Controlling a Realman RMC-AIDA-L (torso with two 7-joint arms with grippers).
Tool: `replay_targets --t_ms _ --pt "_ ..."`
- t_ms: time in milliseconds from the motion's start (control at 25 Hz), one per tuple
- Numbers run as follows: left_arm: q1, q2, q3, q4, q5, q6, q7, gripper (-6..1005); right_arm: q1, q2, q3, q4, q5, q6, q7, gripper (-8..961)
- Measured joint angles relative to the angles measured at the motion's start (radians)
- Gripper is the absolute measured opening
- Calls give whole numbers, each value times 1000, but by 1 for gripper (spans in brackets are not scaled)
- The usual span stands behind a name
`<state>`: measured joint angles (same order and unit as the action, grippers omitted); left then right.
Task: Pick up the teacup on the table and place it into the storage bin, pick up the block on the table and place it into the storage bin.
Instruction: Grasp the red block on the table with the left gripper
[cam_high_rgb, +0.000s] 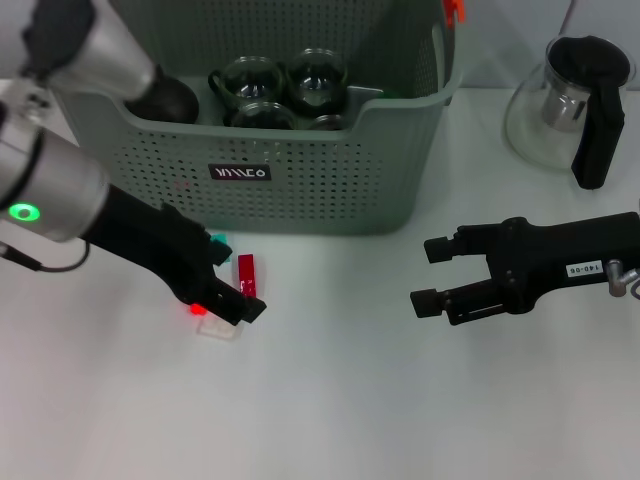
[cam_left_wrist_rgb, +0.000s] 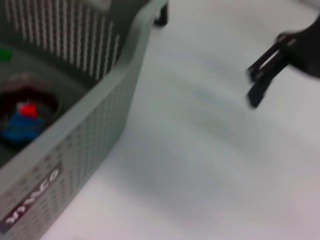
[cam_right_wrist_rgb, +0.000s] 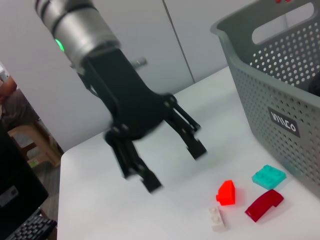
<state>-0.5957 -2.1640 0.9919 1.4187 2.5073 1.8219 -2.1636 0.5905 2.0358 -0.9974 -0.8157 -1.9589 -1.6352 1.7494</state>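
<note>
— Where does the head view sit?
— High, looking down on the table (cam_high_rgb: 330, 400).
— And the wrists?
— Low and close; both share the storage bin (cam_left_wrist_rgb: 107, 112) wall with it.

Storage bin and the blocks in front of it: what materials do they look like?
Storage bin: matte grey-green moulded plastic, judging by the even punched holes and rounded rim. Blocks: the red, teal, dark red and white ones look like glossy hard plastic with toy-brick studs.
</note>
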Motion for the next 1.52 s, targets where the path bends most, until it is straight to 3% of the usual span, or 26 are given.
replay_targets --t_ms 160,480,800,1520 --pt "-7 1 76 -61 56 -94 -70 894 0 -1 0 7 0 2 -3 947" --pt "-24 -1 148 -98 213 -233 -236 894 2 -1 0 9 0 8 -5 946" --pt "-54 -5 279 -110 332 -254 -409 894 1 -3 -7 9 0 15 -9 946" --pt "-82 -4 315 -216 347 -351 -485 895 12 -2 -9 10 -3 14 -30 946"
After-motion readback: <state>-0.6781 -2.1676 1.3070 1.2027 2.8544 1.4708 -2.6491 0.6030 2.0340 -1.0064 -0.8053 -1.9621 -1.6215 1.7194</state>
